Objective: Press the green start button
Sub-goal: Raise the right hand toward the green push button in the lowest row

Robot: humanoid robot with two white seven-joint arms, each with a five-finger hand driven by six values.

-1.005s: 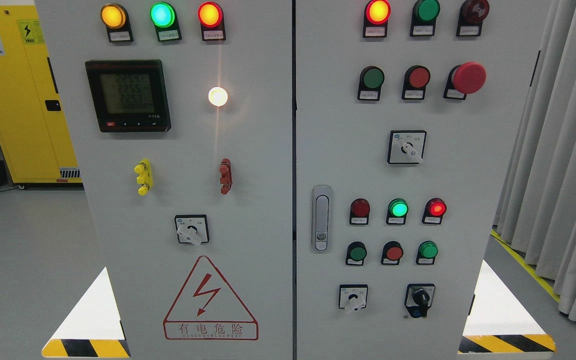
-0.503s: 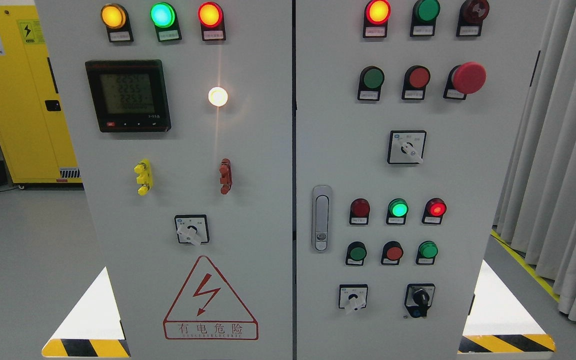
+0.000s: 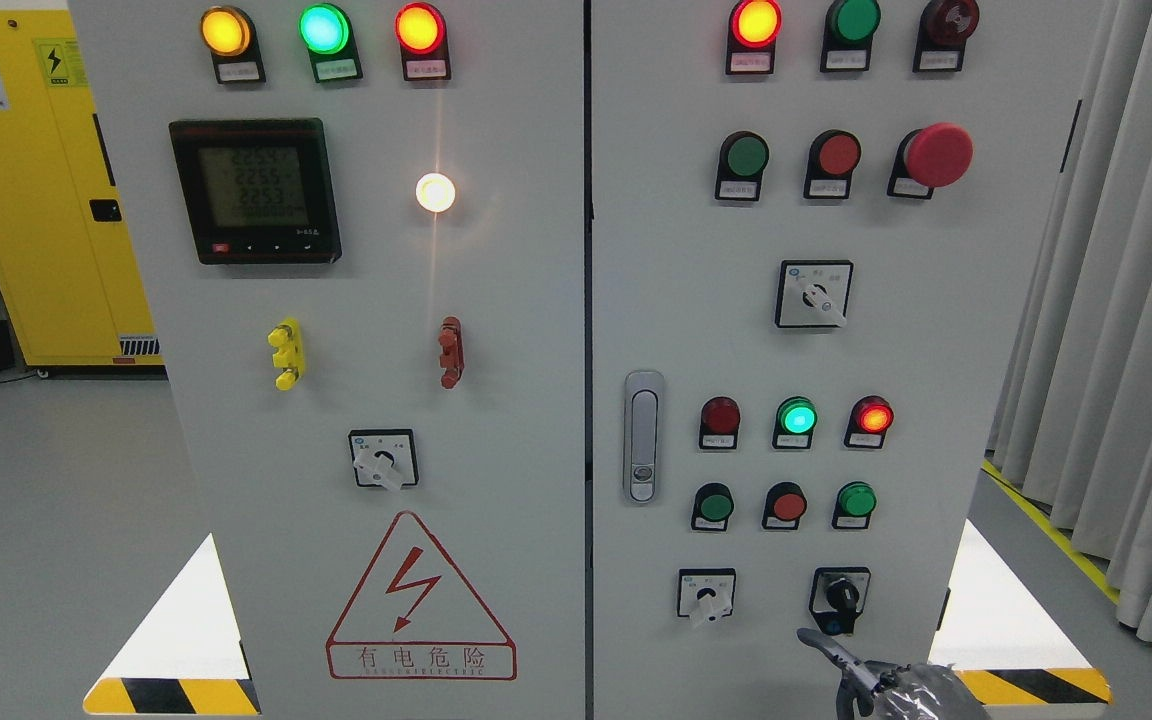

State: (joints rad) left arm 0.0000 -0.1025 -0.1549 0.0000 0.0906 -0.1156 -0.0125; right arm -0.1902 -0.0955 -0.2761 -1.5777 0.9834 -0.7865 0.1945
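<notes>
The grey control cabinet (image 3: 936, 330) fills the head view. On its right door a dark green push button (image 3: 746, 155) sits in the upper row beside a red button (image 3: 839, 154). Lower down are two more green buttons (image 3: 714, 506) (image 3: 856, 499) with a red one (image 3: 788, 505) between them. Their labels are too small to read. My right hand (image 3: 871, 682) rises from the bottom edge just below the black key switch (image 3: 842, 596), apart from the panel's buttons. Most of the hand is cut off by the frame. The left arm is out of view.
A red mushroom stop button (image 3: 939, 155) sticks out at the upper right. Rotary selector switches (image 3: 814, 294) (image 3: 706, 596) and a door latch handle (image 3: 643, 436) are on the right door. A yellow cabinet (image 3: 36, 200) stands at the back left, curtains (image 3: 1126, 300) at the right.
My right hand has come into view at the bottom right, rising toward the panel below the key switch. Earlier frames showed no hand. The panel lights are unchanged.
</notes>
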